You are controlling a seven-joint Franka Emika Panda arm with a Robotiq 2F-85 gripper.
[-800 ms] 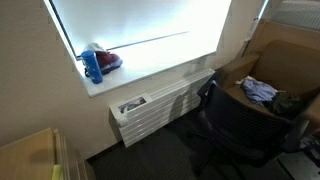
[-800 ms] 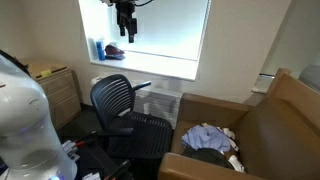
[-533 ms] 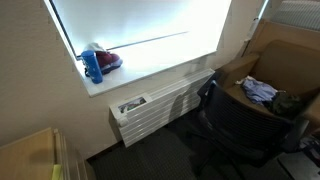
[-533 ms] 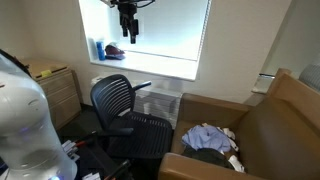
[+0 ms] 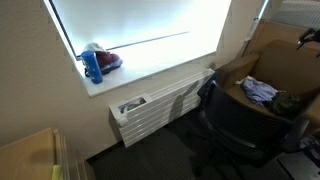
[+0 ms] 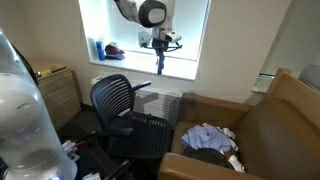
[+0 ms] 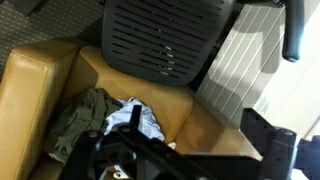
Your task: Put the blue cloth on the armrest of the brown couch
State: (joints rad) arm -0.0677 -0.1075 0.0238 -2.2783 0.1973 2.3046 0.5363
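The blue cloth [image 5: 259, 90] [image 6: 207, 134] lies crumpled on the seat of the brown couch [image 6: 275, 115], beside a dark olive cloth [image 7: 80, 122]. In the wrist view the blue cloth [image 7: 140, 120] is below me, left of centre. My gripper [image 6: 160, 63] hangs in front of the window, high above the couch, with the black office chair [image 6: 120, 105] off to the side. It shows at the top right edge in an exterior view [image 5: 308, 38]. Its fingers [image 7: 195, 140] are spread apart with nothing between them. A couch armrest [image 7: 30, 80] [image 6: 205, 99] is bare.
The office chair [image 5: 235, 125] [image 7: 165, 40] stands directly in front of the couch. A white radiator [image 5: 155, 110] runs under the window. A blue bottle [image 5: 93, 65] and a red object [image 5: 108, 60] sit on the windowsill. A wooden cabinet [image 6: 55, 90] stands by the wall.
My arm has swung from the upper left of the window to the right and lower, toward the couch. The gripper now shows at the edge of the view that lacked it.
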